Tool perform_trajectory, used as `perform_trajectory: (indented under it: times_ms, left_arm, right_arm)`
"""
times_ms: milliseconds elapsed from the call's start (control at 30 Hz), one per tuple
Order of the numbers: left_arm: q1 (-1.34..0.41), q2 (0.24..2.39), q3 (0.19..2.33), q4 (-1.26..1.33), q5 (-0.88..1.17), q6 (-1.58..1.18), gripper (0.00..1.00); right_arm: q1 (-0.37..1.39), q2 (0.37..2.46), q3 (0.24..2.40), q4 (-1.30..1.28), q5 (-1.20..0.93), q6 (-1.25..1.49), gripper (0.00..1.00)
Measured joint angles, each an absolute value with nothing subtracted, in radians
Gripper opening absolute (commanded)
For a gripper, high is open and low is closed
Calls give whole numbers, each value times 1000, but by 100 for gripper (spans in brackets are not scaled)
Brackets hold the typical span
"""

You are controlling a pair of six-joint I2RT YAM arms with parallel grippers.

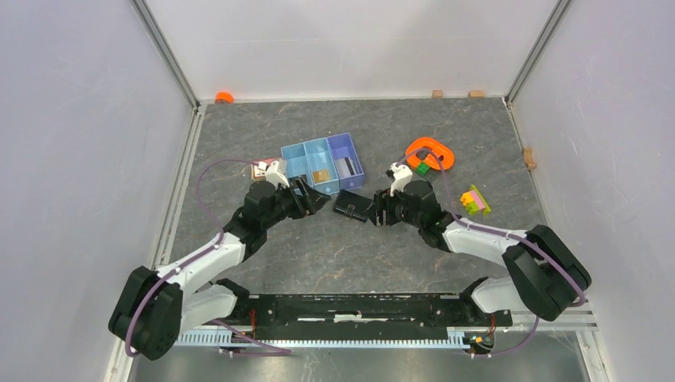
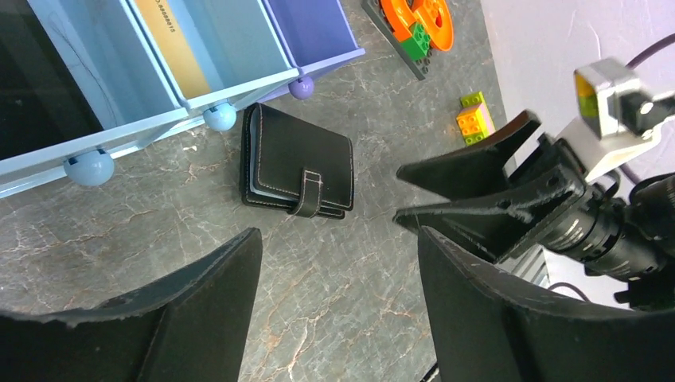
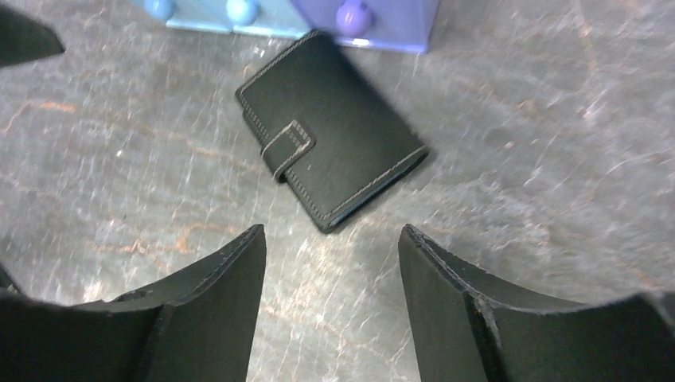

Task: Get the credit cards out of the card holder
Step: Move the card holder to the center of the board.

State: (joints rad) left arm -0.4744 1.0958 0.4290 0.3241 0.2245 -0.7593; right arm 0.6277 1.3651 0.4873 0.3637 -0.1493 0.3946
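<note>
Top external: card holder (image 1: 354,207) closed, flat on table (image 1: 334,255), near side of blue tray (image 1: 298,161); left gripper (image 1: 317,199), right gripper (image 1: 376,211) flank it, jaws apart

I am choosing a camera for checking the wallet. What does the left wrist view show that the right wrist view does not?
Only left wrist: a tan card inside the blue tray, the orange ring and yellow bricks. Only right wrist: a dark tip in the top-left corner, not identifiable. Both: the closed card holder on the table beside the tray's round knobs.
</note>
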Motion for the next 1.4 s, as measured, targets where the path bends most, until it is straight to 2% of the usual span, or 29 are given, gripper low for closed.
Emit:
perform_trajectory:
  times_ms: [100,233,367,467,633,767,967,1067,1167,1233,1400]
  left_arm:
    - [-503,1085,448,288,185,-741,69]
    - [-516,1116,464,264,158,-730,64]
    - [-518,1225,472,280,167,-732,54]
    - [-518,1317,485,286,192,-733,48]
    - [-519,1388,504,295,224,-735,48]
    - [-519,1400,515,304,240,-735,47]
    - [-519,1459,547,316,247,-735,47]
    - [-519,1480,551,316,247,-736,50]
    - [-519,1489,558,303,245,-736,56]
    - [-519,1498,567,300,245,-736,58]
    - [-519,1549,595,293,248,-736,59]
  right_arm:
    - [626,1389,550,330,-101,368,65]
    - [620,1524,678,325,-85,350,68]
    - [610,1655,767,321,-89,339,74]
    - [592,1694,782,320,-98,332,73]
    - [565,1721,781,344,-156,336,68]
    - [563,1736,763,384,-227,359,59]
    - [563,1720,661,474,-323,416,50]
    - [567,1683,605,496,-342,435,51]
    - [577,1658,570,509,-348,444,62]
    - [582,1650,566,516,-348,446,65]
    - [585,1650,568,522,-337,444,65]
